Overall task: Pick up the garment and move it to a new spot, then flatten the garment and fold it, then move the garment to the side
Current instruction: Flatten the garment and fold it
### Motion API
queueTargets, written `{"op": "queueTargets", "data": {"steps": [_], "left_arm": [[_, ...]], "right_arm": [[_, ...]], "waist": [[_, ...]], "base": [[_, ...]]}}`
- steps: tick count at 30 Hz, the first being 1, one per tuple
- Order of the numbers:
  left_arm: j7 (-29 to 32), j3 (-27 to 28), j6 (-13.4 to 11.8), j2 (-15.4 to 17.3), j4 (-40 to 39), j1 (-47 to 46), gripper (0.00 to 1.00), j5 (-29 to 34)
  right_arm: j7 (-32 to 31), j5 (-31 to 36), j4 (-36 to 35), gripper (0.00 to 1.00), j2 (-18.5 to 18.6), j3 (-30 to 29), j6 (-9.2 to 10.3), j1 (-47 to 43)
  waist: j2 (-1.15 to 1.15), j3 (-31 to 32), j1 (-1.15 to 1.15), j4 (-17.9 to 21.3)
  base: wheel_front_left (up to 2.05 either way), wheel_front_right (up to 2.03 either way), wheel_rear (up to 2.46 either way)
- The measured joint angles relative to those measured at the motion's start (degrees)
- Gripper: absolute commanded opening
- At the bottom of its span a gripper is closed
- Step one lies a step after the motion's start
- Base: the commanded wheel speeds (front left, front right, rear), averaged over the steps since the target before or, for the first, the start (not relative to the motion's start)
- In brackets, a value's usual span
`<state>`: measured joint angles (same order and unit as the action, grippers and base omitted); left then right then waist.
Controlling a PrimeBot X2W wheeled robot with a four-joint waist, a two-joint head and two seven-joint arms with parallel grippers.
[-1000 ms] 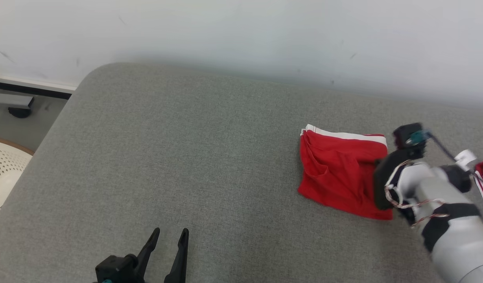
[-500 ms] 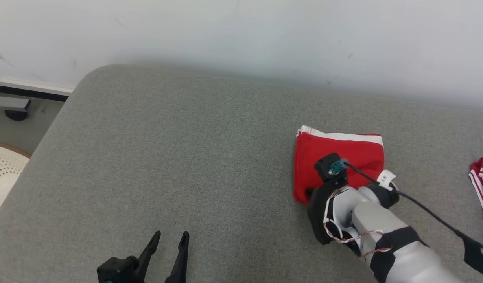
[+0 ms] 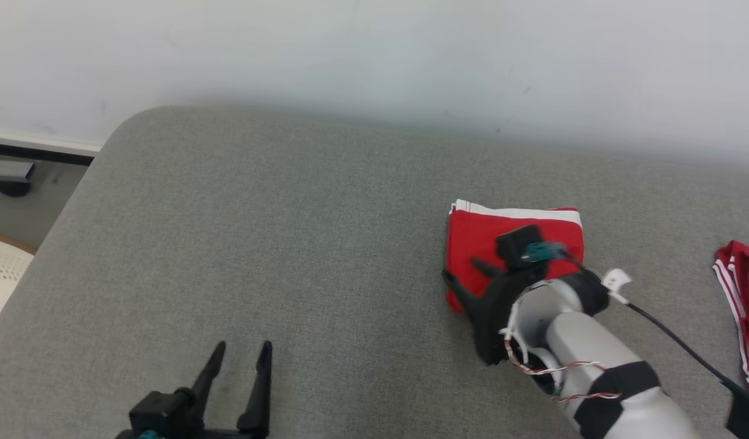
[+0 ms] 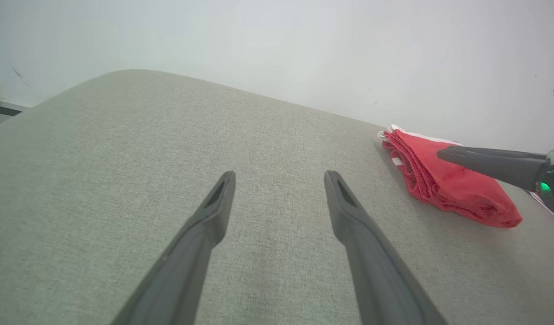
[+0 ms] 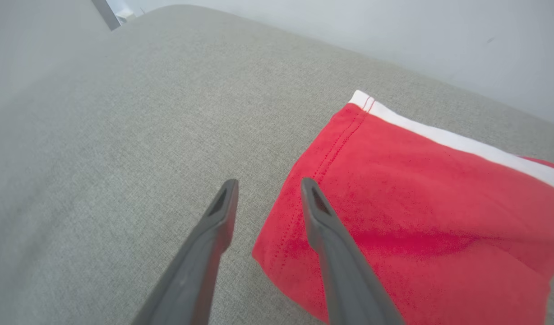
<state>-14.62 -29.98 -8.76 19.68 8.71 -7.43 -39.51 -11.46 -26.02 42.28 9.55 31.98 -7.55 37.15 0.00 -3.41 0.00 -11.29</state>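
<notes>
Here the right pincer (image 3: 464, 274) stands spread and empty. In its wrist view one finger hangs over the left hem of the garment (image 3: 472, 241) and the other over bare grey cushion (image 3: 289, 244), so the jaws straddle the cloth's edge. Whether the tips touch the fabric I cannot tell. That stance comes from the jaws opening after being closed a moment ago, likely to let go of the cloth.

The garment is red with a white band along its far side. It lies folded into a neat, flat rectangle on the right part of the cushion, near the wall (image 3: 374, 49). The folding looks finished, leaving only the move to the side.

The left pincer (image 3: 242, 350) is also spread and empty. It waits low over open cushion, well apart from the work. A second red garment (image 3: 740, 286) lies at the far right edge.
</notes>
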Motion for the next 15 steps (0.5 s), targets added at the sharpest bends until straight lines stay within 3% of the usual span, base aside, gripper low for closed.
{"op": "queueTargets", "data": {"steps": [6,15], "left_arm": [[-0.43,7.2,-0.65,-1.43,-3.56,1.91,1.0,4.58],[-0.43,16.14,2.72,-5.28,-4.79,7.42,1.0,9.85]], "right_arm": [[6.25,4.8,-9.0,1.0,0.68,-14.88,0.0,-8.79],[6.23,13.68,-30.97,1.0,-4.08,-31.59,0.0,-28.13]], "waist": [[0.0,1.9,0.0,1.53],[0.0,3.96,-0.01,6.31]], "base": [[0.0,0.0,0.0],[0.0,0.0,0.0]]}}
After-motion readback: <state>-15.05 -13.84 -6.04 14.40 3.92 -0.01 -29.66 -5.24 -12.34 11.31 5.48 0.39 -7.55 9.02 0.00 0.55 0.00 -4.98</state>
